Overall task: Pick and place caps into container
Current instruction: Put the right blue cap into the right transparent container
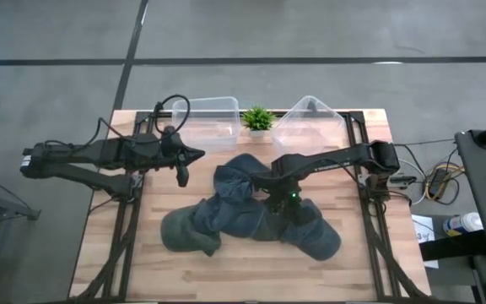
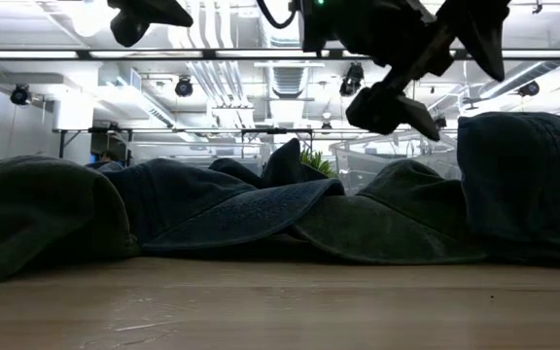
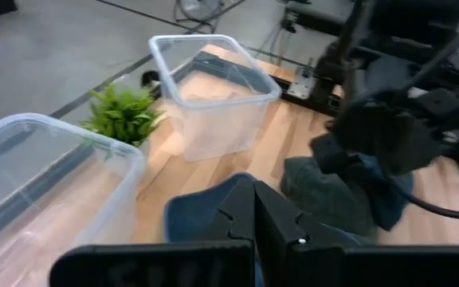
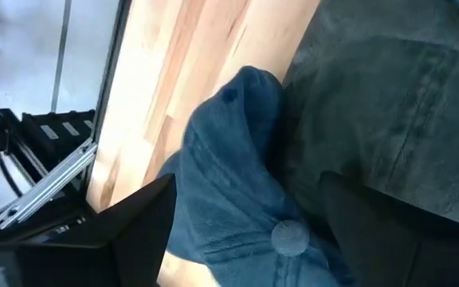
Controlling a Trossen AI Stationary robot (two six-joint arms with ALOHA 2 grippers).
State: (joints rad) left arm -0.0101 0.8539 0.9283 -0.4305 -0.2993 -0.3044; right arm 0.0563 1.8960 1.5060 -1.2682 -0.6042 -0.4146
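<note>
The caps (image 1: 251, 215) lay heaped in a loose pile of slate-blue and olive fabric across the middle of the bench (image 1: 116, 253), spreading toward its front edge. The right gripper (image 1: 268, 187) hung over the pile's right part, and in the right wrist view its fingers stood spread on either side of a blue cap (image 4: 237, 183) whose crown button faced the camera; whether they pressed the cloth could not be told. The left gripper (image 1: 182, 176) hovered above bare wood just left of the pile, its fingers (image 3: 253, 215) closed together with nothing between them. Two clear plastic containers stood at the bench's back edge with a small green plant (image 1: 257, 119) between them: the left container (image 1: 199, 123) upright, the right container (image 1: 308, 123) tilted; both held no caps
</note>
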